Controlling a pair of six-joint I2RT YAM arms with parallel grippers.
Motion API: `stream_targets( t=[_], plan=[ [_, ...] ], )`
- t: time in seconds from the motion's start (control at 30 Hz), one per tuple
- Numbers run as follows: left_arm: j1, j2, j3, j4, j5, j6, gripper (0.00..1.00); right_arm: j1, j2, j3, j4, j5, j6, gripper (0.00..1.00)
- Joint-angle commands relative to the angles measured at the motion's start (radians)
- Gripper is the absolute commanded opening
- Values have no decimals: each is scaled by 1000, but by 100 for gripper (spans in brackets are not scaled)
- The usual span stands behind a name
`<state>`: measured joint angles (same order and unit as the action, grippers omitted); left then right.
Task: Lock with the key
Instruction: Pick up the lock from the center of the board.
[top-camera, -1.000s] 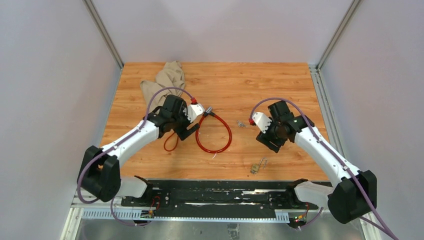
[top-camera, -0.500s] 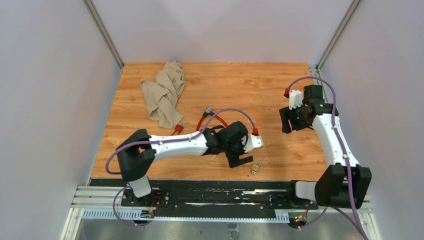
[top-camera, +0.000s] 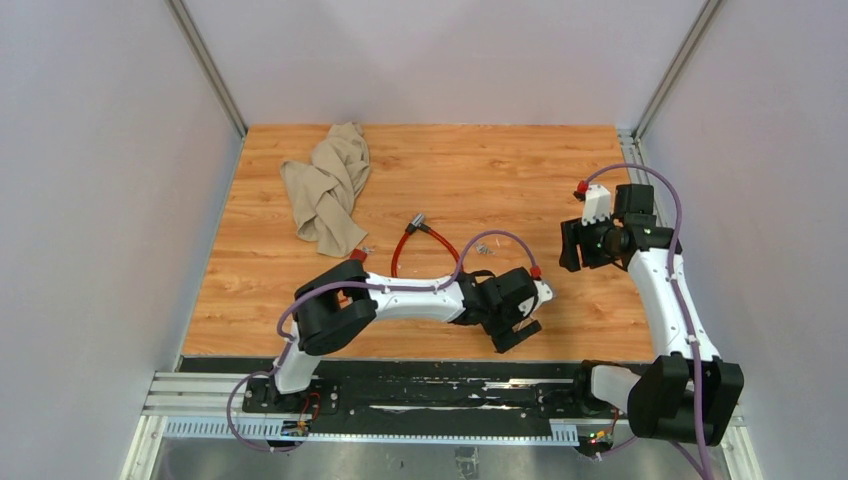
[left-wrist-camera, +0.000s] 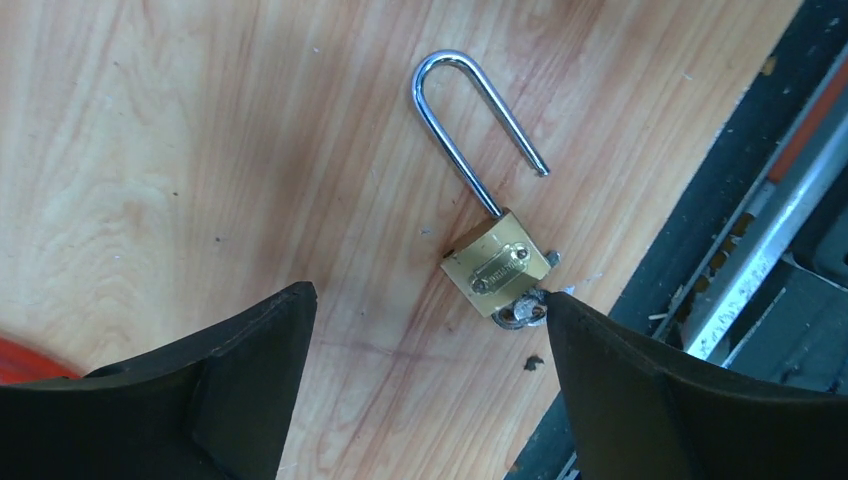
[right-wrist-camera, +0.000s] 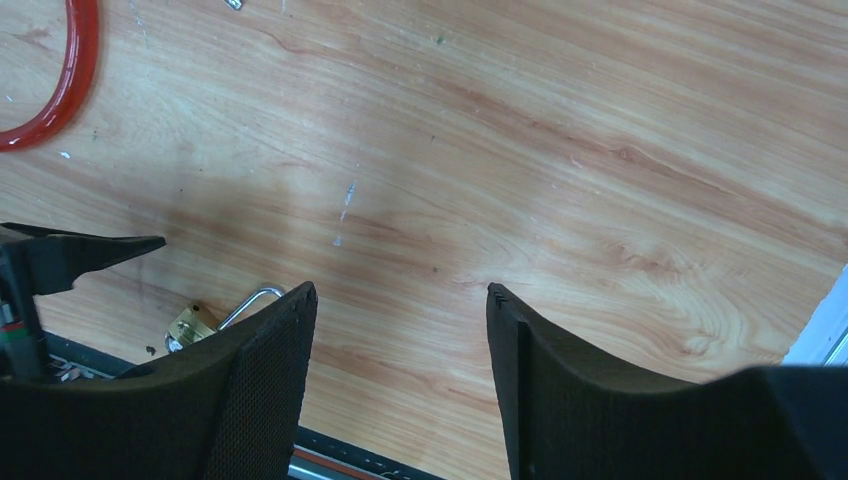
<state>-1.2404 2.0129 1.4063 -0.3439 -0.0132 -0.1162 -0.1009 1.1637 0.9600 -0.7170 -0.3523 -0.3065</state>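
The key (top-camera: 483, 246), seen only as a tiny silver-grey speck stretched roughly left-right on the bench (top-camera: 520, 170) right of the red cable loop (top-camera: 428, 238), cannot be read for direction, while the left gripper (left-wrist-camera: 425, 293) and right gripper (right-wrist-camera: 400, 290) are held wide open, empty.

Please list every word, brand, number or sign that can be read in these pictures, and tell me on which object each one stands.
On the small brass padlock with an open steel shackle: its oval plate carries one short raised word, too blurred to read.
Elsewhere: no text can be seen on the red cable loop, the beige cloth or the wooden table.
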Motion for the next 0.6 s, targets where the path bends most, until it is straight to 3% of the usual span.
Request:
stream_targets(
  t=[0.0, 0.27, 0.47, 0.57],
  plan=[
    [-3, 35, 54, -15, -25, -88, 90, -15, -21, -17, 28, -32, 7, 62],
    [-14, 95, 66, -16, -37, -146, 86, -15, -38, -25, 25, -60, 3, 62],
    [-27, 115, 70, -15, -63, -138, 77, -16, -48, -35, 18, -79, -2, 62],
    [-36, 112, 75, -14, -67, -141, 79, -16, -50, -35, 14, -85, -2, 62]
  ],
)
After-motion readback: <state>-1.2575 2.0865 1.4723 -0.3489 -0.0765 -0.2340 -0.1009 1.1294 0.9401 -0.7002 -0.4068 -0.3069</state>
